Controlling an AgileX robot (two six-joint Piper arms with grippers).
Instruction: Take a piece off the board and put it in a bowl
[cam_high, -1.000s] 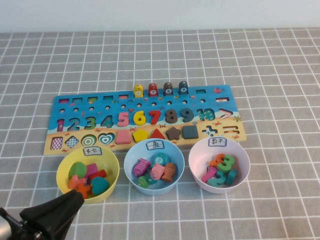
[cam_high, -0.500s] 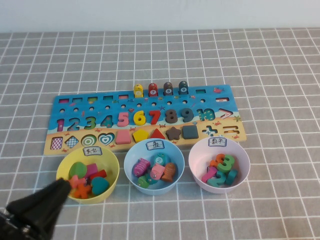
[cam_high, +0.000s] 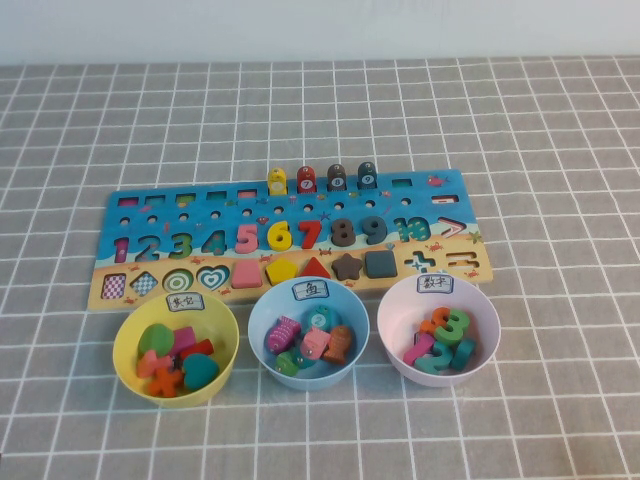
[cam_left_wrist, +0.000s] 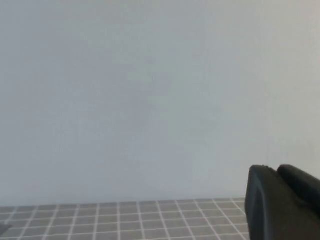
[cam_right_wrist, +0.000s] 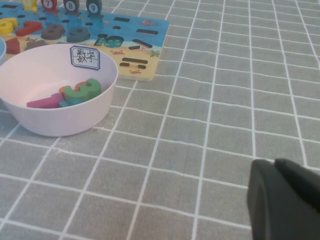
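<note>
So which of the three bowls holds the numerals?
The pale pink bowl, rightmost in the high view; the yellow bowl holds shapes and the light blue bowl fish pieces.

Showing only a dark corner of the left gripper (cam_left_wrist: 281, 202) at the border of the left wrist view, cutting off the rest. Showing likewise just a dark corner of the right gripper (cam_right_wrist: 282, 200), low over the worktop (cam_right_wrist: 225, 115), cropping everything beyond.

Cropping the board (cam_right_wrist: 145, 35) and the pale pink bowl (cam_right_wrist: 50, 125) at the border of the right wrist view.

Hiding part of the piece (cam_high: 315, 344) behind neighbouring blocks in the light blue bowl (cam_high: 308, 378), leaving its round spot too small to read. Leaving the writing on the white labels too small to make out from the high view.
</note>
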